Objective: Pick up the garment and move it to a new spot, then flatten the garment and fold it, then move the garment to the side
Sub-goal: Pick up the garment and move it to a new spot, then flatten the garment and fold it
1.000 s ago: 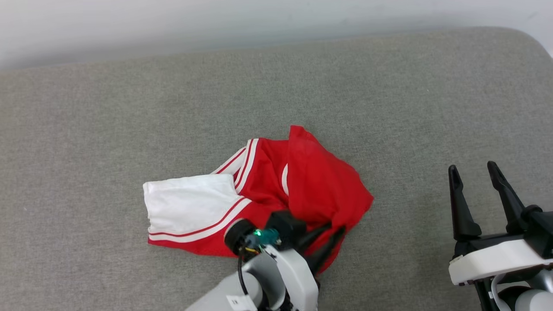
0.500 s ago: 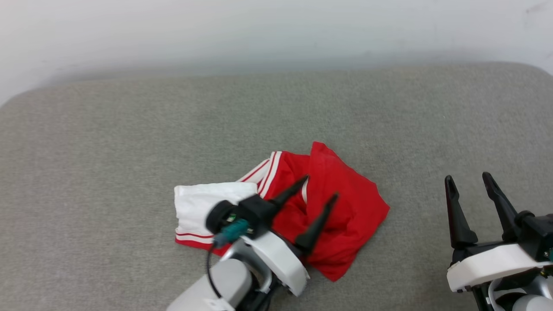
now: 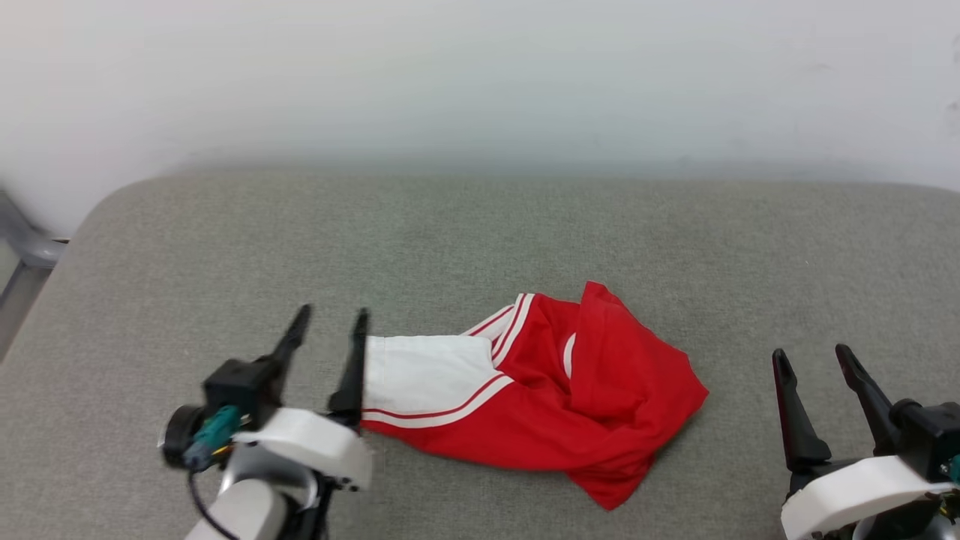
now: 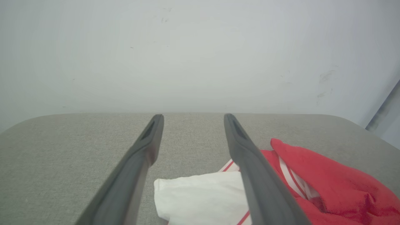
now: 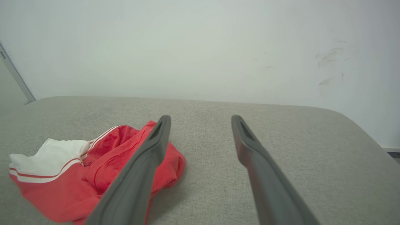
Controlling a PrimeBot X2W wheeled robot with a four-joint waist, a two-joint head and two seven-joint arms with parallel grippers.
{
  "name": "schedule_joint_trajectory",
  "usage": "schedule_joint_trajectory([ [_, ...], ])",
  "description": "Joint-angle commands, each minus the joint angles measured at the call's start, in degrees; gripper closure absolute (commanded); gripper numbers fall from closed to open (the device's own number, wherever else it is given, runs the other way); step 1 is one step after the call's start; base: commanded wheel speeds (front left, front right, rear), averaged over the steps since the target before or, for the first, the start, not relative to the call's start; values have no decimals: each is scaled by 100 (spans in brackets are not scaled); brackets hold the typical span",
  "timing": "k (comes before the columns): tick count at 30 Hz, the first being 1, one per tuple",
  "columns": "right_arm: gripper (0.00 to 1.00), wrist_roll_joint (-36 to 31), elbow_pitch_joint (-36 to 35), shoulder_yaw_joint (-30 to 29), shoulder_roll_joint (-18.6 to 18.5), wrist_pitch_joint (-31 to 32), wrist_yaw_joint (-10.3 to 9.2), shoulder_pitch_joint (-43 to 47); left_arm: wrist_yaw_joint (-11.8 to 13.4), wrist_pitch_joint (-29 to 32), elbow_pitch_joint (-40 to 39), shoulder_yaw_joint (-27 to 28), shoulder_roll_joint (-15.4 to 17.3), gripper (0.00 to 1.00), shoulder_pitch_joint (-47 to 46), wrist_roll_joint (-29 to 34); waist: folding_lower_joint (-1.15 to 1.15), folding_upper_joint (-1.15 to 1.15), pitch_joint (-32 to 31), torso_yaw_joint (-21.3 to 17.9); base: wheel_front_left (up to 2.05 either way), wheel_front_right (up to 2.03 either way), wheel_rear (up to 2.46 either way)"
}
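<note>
Two grippers sit nearest the head camera, both spread wide with nothing between their dark fingers. The left gripper point(image 3: 331, 319) hangs well above the surface at the left with its fingers pointing away from the robot. Its inner finger appears right along the outer edge of the garment's white sleeve point(image 3: 427, 375), though it is held clear above the cloth. From the left wrist view, that gripper point(image 4: 193, 117) stands apart over the sleeve's corner and grips no cloth. The right gripper point(image 3: 811, 354) waits at the lower right, clear of the fabric, and its own wrist view shows the gripper point(image 5: 201, 118) parted over bare cushion.

Between them lies the garment point(image 3: 600, 390), crumpled in a loose heap slightly toward the robot from the middle of the surface. Its red body is bunched and folded over itself on the right, rising to a small peak at the far side. The sleeve lies flatter on the left, edged with red-and-white striped trim. A second striped band shows where the red folds meet near the centre.

Beneath it spreads a grey woven cushion point(image 3: 525, 225) with rounded corners. A grey bar point(image 3: 26, 251) shows past its left corner. Behind stands a pale wall point(image 3: 480, 75), faintly scuffed point(image 5: 331, 59).
</note>
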Motion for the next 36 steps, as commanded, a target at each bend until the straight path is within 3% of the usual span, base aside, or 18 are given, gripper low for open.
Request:
schedule_joint_trajectory([
  [1, 0, -24, -48, -21, 4, 29, -4, 105, 59, -24, -62, 177, 76, 0, 189, 19, 0, 0, -86, 67, 0, 0, 0],
  [9, 0, -27, -148, -82, 4, 183, -4, 313, 52, -25, -163, 374, 272, 0, 709, 169, 0, 0, -241, 134, 0, 0, 0],
  [21, 0, 205, 178, -319, 4, 478, -4, 264, 30, -25, -88, 257, 203, 0, 673, 191, 0, 0, -278, 191, 0, 0, 0],
  [30, 0, 522, 967, -586, -1, 1561, -4, -344, -40, -21, -110, 165, -50, 0, 362, 253, 0, 0, 8, 618, 0, 0, 0],
  [36, 0, 766, 1283, -96, -390, 2604, -4, -1301, -156, -20, -159, 274, -252, 0, 126, 376, 0, 0, 416, 875, 0, 0, 0],
])
